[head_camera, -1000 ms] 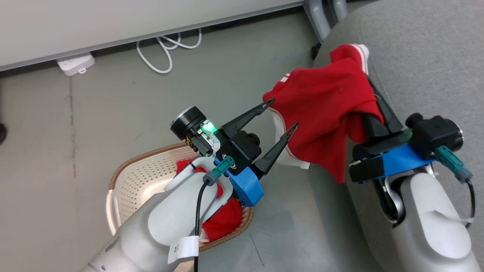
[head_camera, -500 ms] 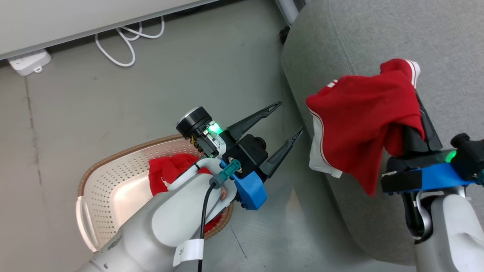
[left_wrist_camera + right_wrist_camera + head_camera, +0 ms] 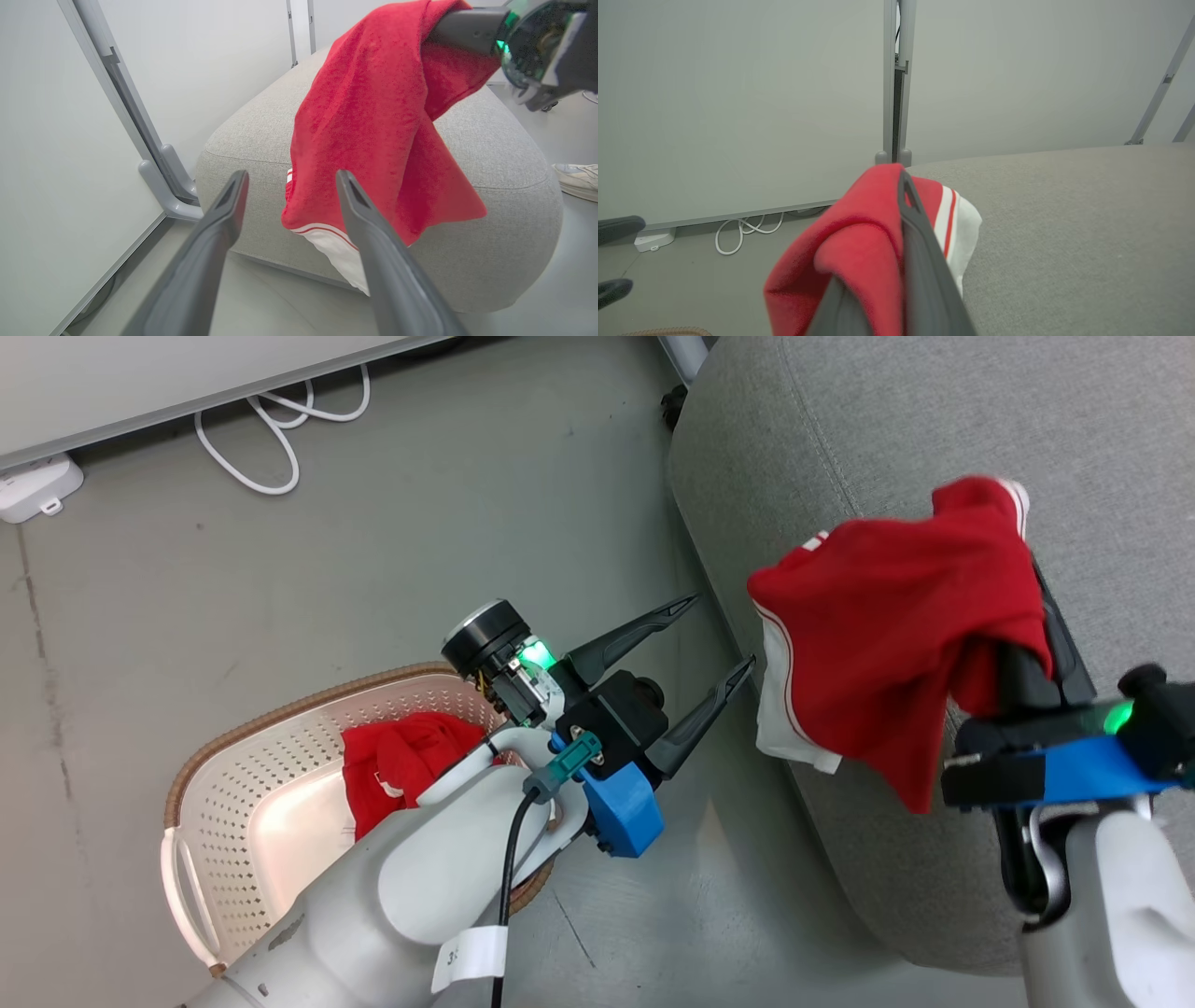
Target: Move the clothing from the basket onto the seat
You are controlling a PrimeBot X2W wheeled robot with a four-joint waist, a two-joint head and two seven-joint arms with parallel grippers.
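Observation:
My right gripper is shut on a bright red garment with white trim, which drapes over its fingers and hangs above the left edge of the light grey seat. The garment's white band dangles just off the seat's side. My left gripper is open and empty above the floor, its tips close to the hanging cloth. Below my left forearm lies the cream basket with a brown rim, and a second red garment is bunched inside it, partly hidden by the arm.
A white cable and a white power strip lie on the grey floor by the pale wall panel. A grey post foot stands beside the seat. A pale shoe rests on the floor past the seat.
The head camera has turned right, so the basket and cable sit further left. My right gripper has carried the red garment further over the seat. The left gripper stays open.

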